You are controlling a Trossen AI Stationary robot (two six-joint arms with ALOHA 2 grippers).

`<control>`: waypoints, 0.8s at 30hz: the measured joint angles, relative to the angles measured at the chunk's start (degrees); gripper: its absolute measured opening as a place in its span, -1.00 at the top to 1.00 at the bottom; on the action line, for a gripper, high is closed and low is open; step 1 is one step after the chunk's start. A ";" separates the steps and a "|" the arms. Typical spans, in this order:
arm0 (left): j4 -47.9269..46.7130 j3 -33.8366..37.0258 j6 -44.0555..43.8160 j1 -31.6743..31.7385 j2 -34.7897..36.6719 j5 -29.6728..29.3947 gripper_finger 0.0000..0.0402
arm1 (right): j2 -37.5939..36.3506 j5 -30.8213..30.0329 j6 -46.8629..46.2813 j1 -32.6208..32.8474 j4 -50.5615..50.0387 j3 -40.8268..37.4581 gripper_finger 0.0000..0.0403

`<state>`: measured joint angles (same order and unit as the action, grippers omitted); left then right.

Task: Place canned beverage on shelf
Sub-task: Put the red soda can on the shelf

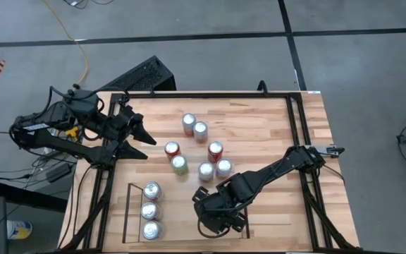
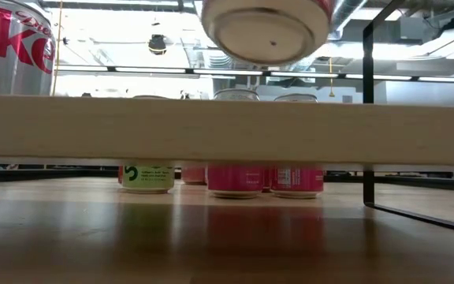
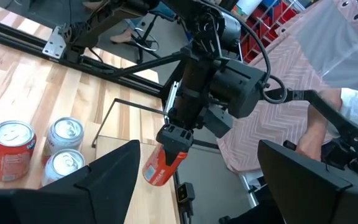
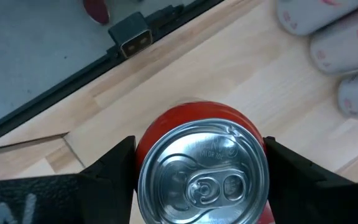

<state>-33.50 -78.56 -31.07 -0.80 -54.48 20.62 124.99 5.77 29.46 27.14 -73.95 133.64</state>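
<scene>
While our high view hid it under the right gripper (image 1: 220, 215), our right wrist view showed the fingers (image 4: 107, 165) clenched on a red can (image 4: 201, 165) above the shelf (image 1: 134, 186), with three silver cans (image 1: 151, 210) inside. Our left gripper (image 1: 141, 138) hovered released over the surface (image 1: 259, 120).

I work in a robotics lab: bare concrete floor (image 1: 358, 77) with cables (image 1: 76, 39), exposed ceiling pipes (image 2: 432, 16), red parts bins (image 3: 272, 18), my black-framed wooden table (image 1: 259, 120).
</scene>
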 joint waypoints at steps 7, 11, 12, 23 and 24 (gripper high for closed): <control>-0.01 0.00 0.01 0.00 0.00 -0.07 -0.54 | 2.25 -1.01 2.29 0.81 -1.38 -0.17 -0.28; -0.02 0.00 1.01 0.00 0.00 -0.07 -0.54 | 2.25 -1.55 4.91 0.42 -1.15 0.10 -0.28; -0.02 0.00 1.44 0.00 0.00 -0.09 -0.54 | 2.25 -1.28 4.91 0.42 -1.36 0.00 -0.28; -0.12 0.00 1.70 0.00 0.00 -0.48 -0.54 | 3.48 2.07 5.36 0.55 -0.87 0.01 -0.30; -0.15 0.00 1.68 0.00 0.00 -0.48 -0.54 | 3.58 2.06 5.07 0.52 -0.70 0.02 -0.30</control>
<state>-33.65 -78.56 -29.39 -0.80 -54.48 20.14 128.57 7.83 34.53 27.66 -74.65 133.66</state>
